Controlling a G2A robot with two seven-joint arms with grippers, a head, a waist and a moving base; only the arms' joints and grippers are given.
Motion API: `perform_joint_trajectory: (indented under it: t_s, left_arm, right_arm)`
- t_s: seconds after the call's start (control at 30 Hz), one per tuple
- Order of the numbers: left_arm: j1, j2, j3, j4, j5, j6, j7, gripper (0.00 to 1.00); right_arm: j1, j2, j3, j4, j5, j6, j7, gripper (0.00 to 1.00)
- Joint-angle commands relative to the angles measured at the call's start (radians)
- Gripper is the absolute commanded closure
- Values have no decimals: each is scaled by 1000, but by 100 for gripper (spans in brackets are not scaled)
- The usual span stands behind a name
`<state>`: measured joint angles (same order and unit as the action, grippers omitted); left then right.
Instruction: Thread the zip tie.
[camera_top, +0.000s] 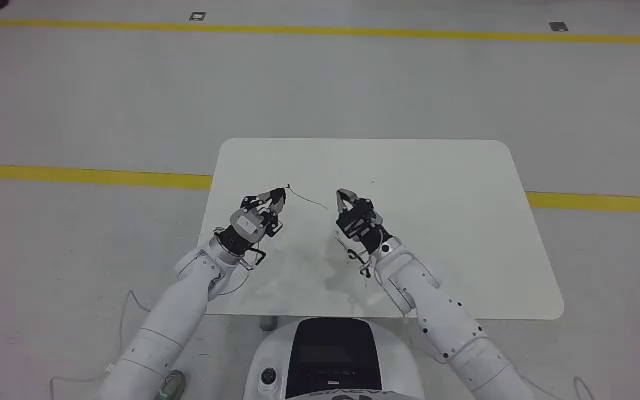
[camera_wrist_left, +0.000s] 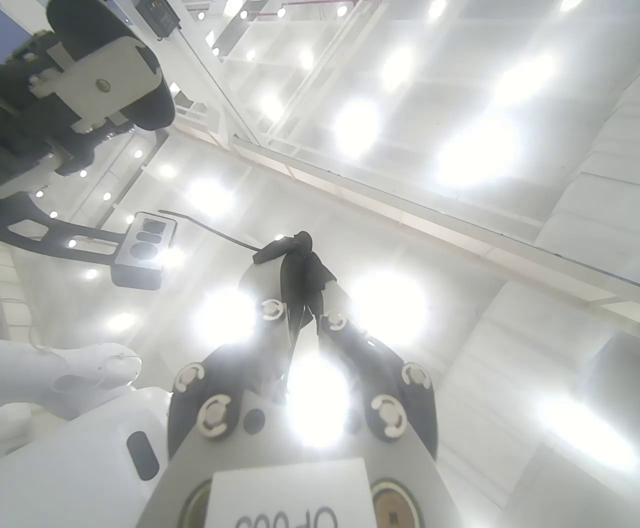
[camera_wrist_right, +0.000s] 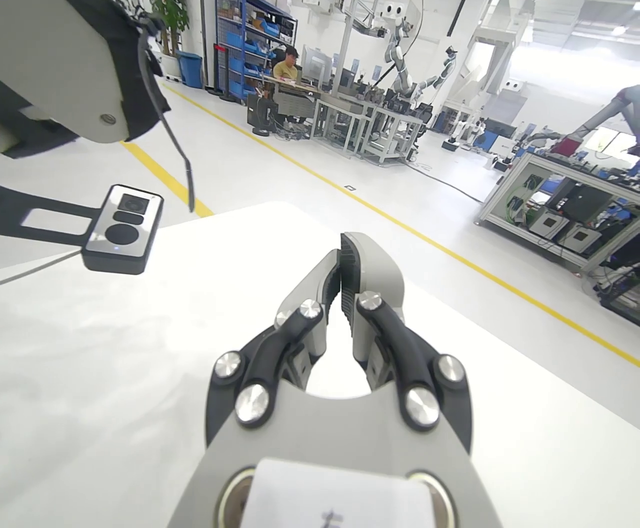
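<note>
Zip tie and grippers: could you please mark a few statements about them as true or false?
1. The left gripper is shut on the zip tie. True.
2. The right gripper holds the tie's free end. False: it is shut on nothing and is apart from the tie.
3. The zip tie lies flat on the table. False: the left gripper holds it up above the table.
4. The tie's free end points towards the right gripper. True.
5. The tie is closed into a loop. False: it is an open strip.
</note>
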<state>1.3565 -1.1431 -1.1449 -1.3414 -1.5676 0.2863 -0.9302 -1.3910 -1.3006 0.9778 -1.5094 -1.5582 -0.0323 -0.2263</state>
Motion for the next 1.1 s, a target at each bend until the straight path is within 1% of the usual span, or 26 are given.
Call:
perform_joint_trajectory:
  t_s: [0.0,0.73,0.83,0.9,1.07]
  left_arm:
    - [0,0,0,0,0,0,0,100]
    - [0,0,0,0,0,0,0,100]
    - [0,0,0,0,0,0,0,100]
    - [0,0,0,0,0,0,0,100]
    - [0,0,0,0,0,0,0,100]
  right_arm:
    - [0,1,3,-1,2,-23,-4,0]
    - [0,1,3,-1,2,-23,-4,0]
    - [-12,1,23,-11,42,-10,-6,0]
    - [-18,4,42,-16,41,-4,-4,0]
    - [-43,14,112,-40,70,-9,-5,0]
